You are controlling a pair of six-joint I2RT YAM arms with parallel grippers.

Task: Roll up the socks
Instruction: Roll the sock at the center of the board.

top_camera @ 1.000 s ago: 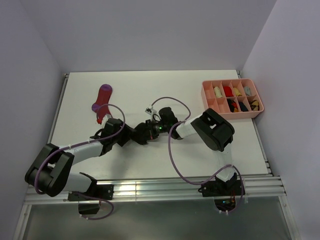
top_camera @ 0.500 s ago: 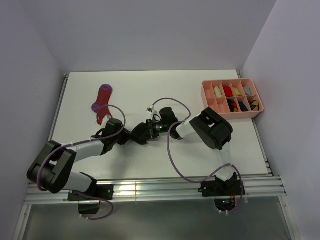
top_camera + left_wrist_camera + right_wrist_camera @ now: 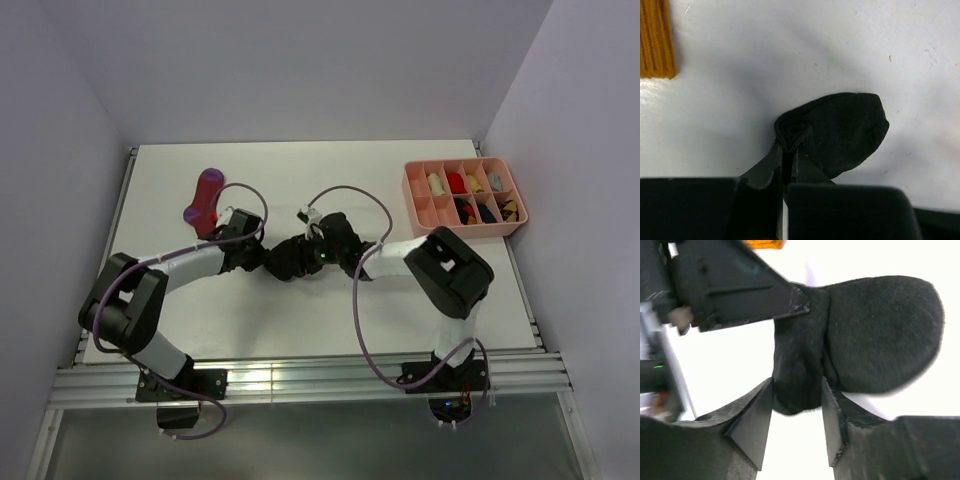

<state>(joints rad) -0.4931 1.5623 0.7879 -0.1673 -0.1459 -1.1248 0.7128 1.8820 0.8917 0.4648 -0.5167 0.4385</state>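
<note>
- At mid-table, the left gripper is now clenched on the black sock's rolled edge; a second ago it stood wide.
- Beside it, the right gripper has just released, jaws spread either side of the roll. Reads as a hand-over.
- Farther left, the magenta sock lies unrolled.

Robot lab: white table boxed by bare walls.
</note>
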